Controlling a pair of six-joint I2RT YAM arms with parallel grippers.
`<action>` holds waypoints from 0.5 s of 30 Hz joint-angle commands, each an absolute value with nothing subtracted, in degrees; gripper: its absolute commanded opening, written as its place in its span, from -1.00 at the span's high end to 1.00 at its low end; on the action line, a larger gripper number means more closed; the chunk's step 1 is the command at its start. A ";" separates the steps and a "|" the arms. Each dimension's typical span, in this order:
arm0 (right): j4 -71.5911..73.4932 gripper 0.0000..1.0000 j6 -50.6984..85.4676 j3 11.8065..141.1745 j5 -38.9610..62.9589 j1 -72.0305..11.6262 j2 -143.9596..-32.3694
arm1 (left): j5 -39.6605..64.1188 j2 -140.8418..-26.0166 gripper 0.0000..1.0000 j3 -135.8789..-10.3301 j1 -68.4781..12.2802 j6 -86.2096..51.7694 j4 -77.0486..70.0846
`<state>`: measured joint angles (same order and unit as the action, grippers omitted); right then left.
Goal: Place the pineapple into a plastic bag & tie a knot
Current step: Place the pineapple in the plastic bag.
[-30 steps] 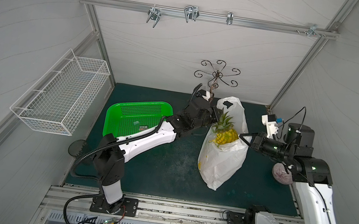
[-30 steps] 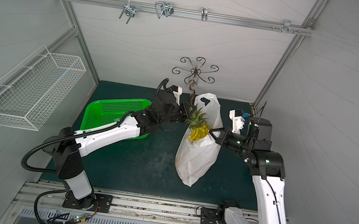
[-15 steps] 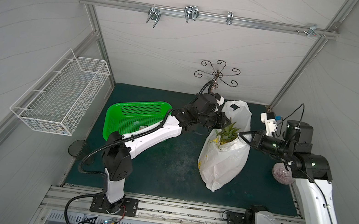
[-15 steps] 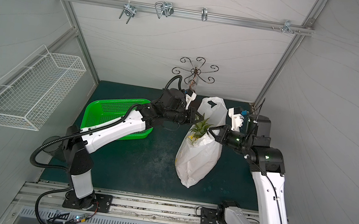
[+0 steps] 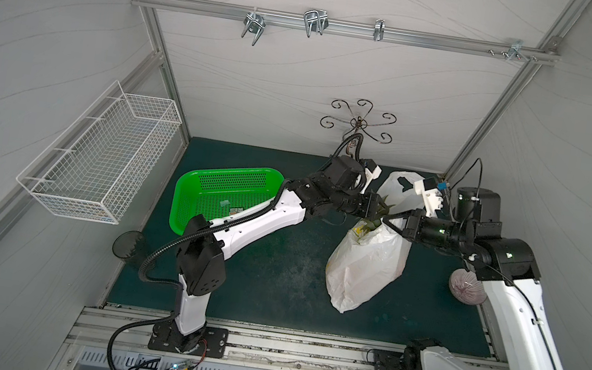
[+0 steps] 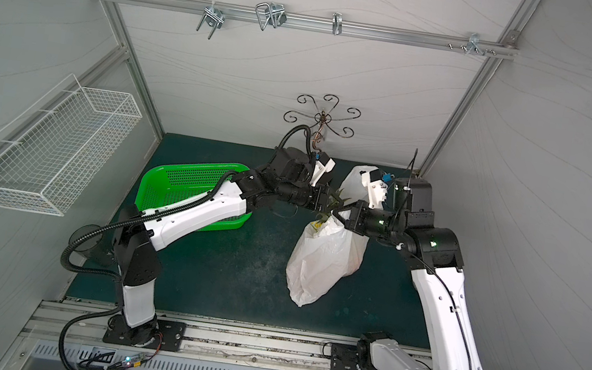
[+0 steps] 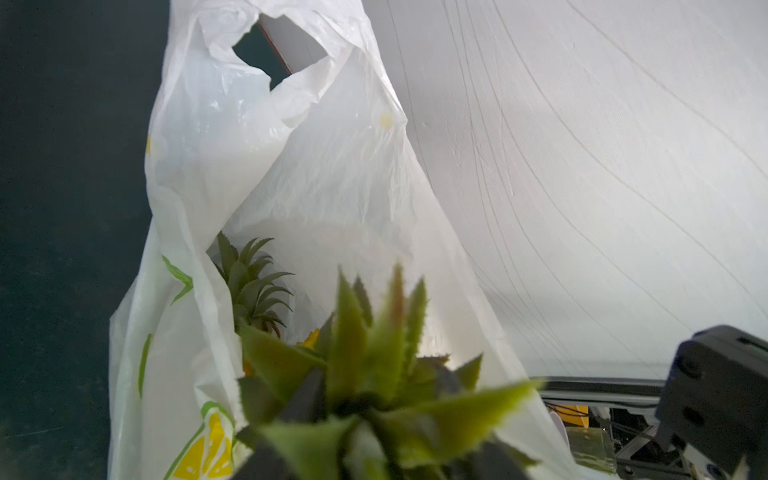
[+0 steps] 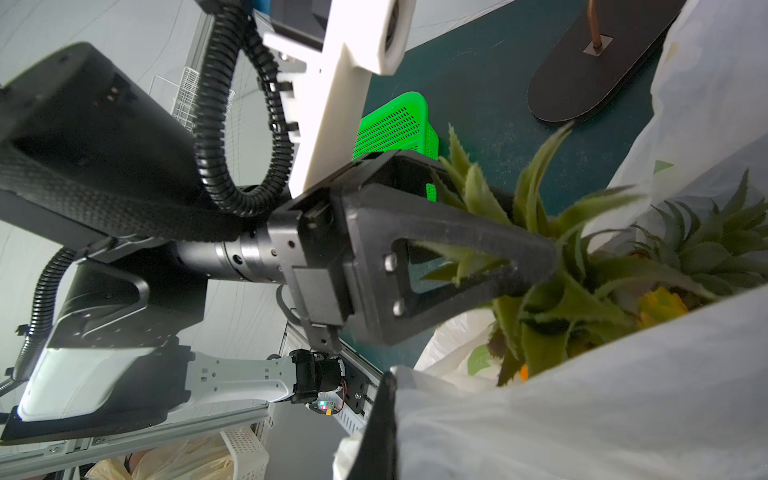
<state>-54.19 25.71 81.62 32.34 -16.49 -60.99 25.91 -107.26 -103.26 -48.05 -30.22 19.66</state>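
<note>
Now pineapple (image 8: 660, 305) inside plastic bag (image 5: 365, 268), crown (image 7: 365, 332) poking out; left claw (image 5: 376, 210) straddles crown, grip unclear; right claw (image 5: 386, 220) pinches bag rim. Film likely thin, slippery; fruit heavy; next hold: handle loops (image 7: 199, 62).

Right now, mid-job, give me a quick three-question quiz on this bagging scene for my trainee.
1. True or false: the pineapple lies in the green basket.
2. The right gripper is shut on: A) plastic bag, B) pineapple, C) green basket?
3. Short answer: is the bag's handle loop knotted yet?
Key: 1 false, it sits in the bag's mouth; 2 A; 3 no, it is an open loop.
</note>
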 commanded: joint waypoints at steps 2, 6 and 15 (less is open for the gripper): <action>-53.38 1.00 22.93 82.58 31.87 -17.07 -58.81 | 30.66 -107.20 0.65 -104.45 -48.09 -26.06 21.16; -53.16 1.00 22.33 79.82 29.92 -16.98 -56.82 | 31.56 -105.55 1.00 -103.21 -46.91 -23.30 23.05; -40.88 1.00 29.09 86.06 34.08 -17.63 -66.16 | 37.23 -102.78 1.00 -102.88 -42.13 -23.52 24.43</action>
<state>-50.39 26.63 82.19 30.96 -16.91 -63.00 32.86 -106.24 -102.83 -43.83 -23.73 23.35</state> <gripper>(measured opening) 0.047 0.147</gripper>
